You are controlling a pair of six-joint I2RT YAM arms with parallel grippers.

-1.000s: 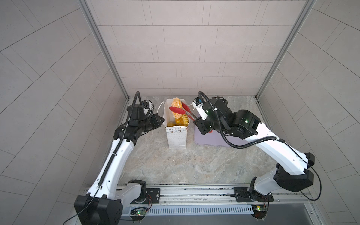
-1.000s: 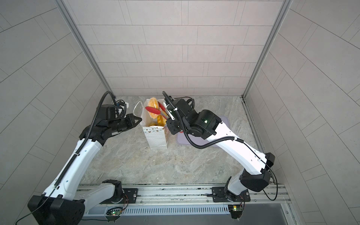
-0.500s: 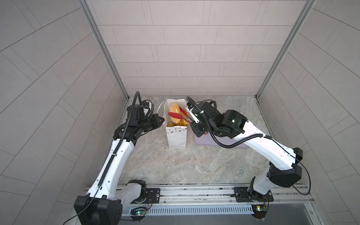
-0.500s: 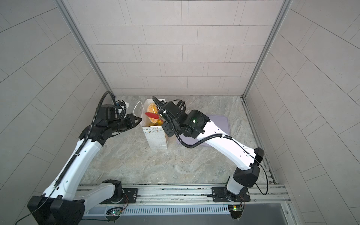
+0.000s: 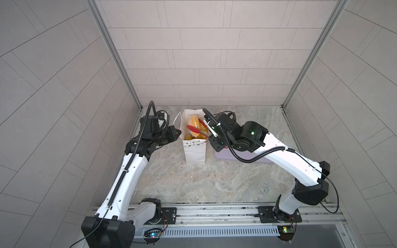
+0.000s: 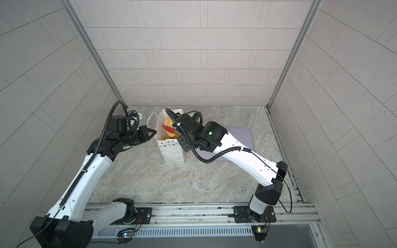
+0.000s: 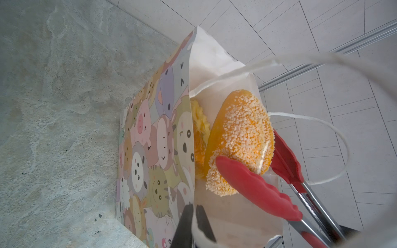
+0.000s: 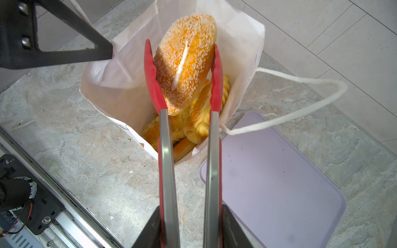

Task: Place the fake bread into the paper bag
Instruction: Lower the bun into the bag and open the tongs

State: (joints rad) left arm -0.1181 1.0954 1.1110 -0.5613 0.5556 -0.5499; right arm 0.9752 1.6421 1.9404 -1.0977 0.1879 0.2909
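Poking from paper bag (image 8: 111, 94), seeded bun (image 8: 187, 53) (tongs (image 8: 167, 161) flanking).

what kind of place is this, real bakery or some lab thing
Most likely a robot lab test cell, not a bakery: a left arm and right arm mounted on a rail, tiled panel walls boxing in a tabletop, and tongs holding fake bread in a paper bag.
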